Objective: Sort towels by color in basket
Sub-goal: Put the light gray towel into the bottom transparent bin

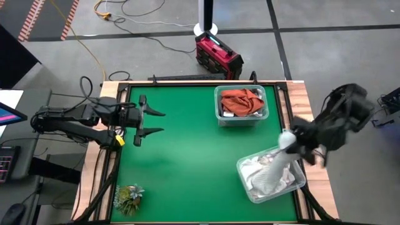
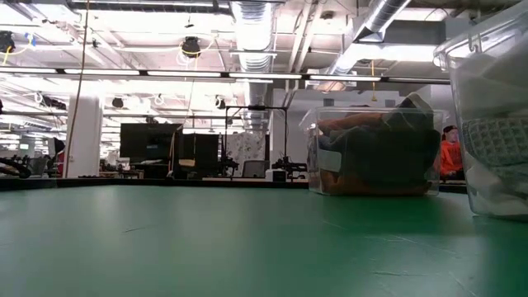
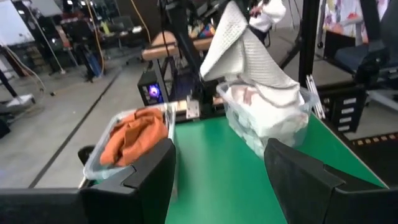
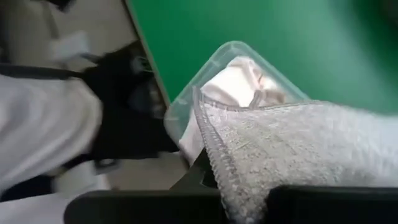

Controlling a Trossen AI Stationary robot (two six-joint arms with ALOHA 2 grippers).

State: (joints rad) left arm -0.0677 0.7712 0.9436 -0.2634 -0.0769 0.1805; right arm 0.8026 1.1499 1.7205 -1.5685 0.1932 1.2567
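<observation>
The left gripper (image 1: 152,122) waits partly open above the green table's (image 1: 181,162) left side. Farther right, a clear bin (image 1: 241,106) holds the rust-orange towel (image 1: 242,102). At the right edge, the right gripper (image 1: 289,141) pinches a white towel (image 1: 275,169) hanging into a second clear bin (image 1: 270,179) of pale towels.

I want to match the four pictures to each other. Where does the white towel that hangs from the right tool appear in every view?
High view: white towel hangs from right tool into the clear bin, lower right.
Low view: towel cannot be told apart; only the bin's wall at right edge.
Left wrist view: upper centre, draped above bin.
Right wrist view: lower right.
Shared landmark: green mat.
</observation>
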